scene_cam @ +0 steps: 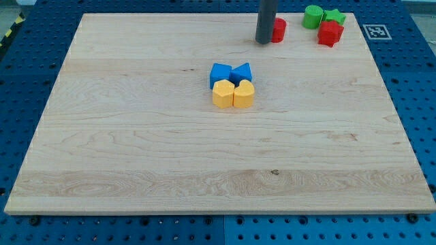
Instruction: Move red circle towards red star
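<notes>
The red circle [278,30] lies near the board's top edge, right of centre. My tip [263,41] stands right against its left side and hides part of it. The red star [330,33] lies further to the right, more than a block's width from the red circle.
A green circle [313,15] and a green star [334,16] sit just above the red star at the top edge. Two blue blocks [220,72] [242,71] and two yellow blocks [223,94] [244,94] cluster at the middle of the wooden board [136,156].
</notes>
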Motion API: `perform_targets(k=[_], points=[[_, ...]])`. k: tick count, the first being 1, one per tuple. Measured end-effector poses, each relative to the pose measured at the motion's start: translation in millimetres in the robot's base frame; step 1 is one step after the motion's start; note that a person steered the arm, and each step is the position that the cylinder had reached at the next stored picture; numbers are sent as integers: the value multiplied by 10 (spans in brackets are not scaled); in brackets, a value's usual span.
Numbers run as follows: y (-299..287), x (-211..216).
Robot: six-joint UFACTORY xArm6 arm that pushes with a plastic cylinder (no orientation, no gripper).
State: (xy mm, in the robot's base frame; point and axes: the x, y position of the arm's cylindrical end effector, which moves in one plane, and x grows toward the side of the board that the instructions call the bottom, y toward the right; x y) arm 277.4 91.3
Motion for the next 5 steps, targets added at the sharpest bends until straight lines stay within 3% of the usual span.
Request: perform_targets(k=[3,5], points=[[182,-29],[74,-277]])
